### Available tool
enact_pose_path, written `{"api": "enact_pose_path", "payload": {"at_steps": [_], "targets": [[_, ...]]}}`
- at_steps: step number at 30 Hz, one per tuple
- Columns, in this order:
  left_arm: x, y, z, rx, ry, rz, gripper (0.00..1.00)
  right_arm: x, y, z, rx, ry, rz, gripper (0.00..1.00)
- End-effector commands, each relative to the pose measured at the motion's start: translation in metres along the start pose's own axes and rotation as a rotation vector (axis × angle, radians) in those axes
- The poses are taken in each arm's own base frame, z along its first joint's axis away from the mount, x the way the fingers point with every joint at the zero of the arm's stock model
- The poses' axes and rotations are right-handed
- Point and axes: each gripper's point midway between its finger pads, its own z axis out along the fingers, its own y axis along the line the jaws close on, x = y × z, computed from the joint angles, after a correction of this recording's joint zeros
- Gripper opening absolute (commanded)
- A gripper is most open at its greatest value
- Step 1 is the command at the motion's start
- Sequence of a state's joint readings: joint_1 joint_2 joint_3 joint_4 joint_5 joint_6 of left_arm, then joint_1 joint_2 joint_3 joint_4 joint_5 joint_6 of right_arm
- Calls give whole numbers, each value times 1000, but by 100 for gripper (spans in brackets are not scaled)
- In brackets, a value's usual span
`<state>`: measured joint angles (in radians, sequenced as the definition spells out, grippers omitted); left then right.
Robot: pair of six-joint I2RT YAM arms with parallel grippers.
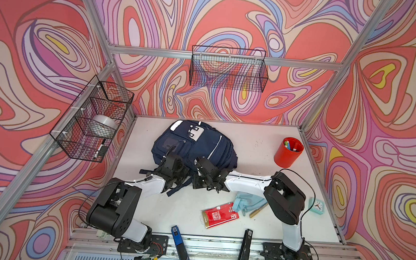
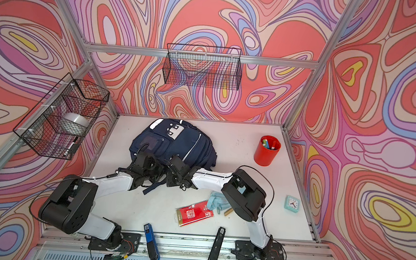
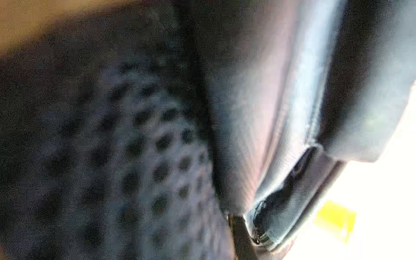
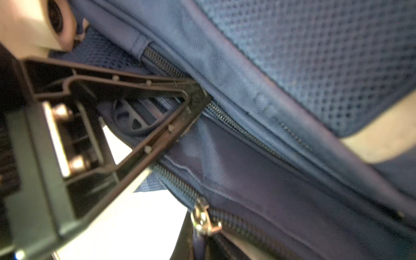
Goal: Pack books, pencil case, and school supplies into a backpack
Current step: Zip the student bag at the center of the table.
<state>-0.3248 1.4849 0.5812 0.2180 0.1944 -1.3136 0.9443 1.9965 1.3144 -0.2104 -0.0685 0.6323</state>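
On the white surface (image 1: 251, 151), found the backpack (image 1: 195, 142) just ahead of the clenched right gripper (image 4: 198, 99), nipped onto its zip seam (image 4: 236, 126) with the zip running on beyond, and the left gripper (image 1: 170, 162), also clenched, close beside it.

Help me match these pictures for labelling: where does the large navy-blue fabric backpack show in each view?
Both top views: the navy-blue backpack lies mid-picture, far on the white table.
Left wrist: the backpack, blurred mesh and piping, fills the picture.
Right wrist: the backpack, zip and mesh, fills most of it.
Shared landmark: that table, a bright patch in both wrist views.
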Motion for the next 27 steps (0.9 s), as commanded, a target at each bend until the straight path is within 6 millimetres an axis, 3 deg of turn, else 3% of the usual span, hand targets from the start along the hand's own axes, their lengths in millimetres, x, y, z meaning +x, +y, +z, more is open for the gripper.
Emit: {"api": "enact_pose_path", "payload": {"at_steps": [1,7,27], "targets": [[-20,9,-7,-59,-86,-10,0,26,-36,-16,126,105,-14,0],[-30,4,-14,-64,-126,11,0,33,-46,-29,147,148,-39,0],[-58,20,-21,-104,-181,-24,0,52,-78,-66,131,387,-145,0]]}}
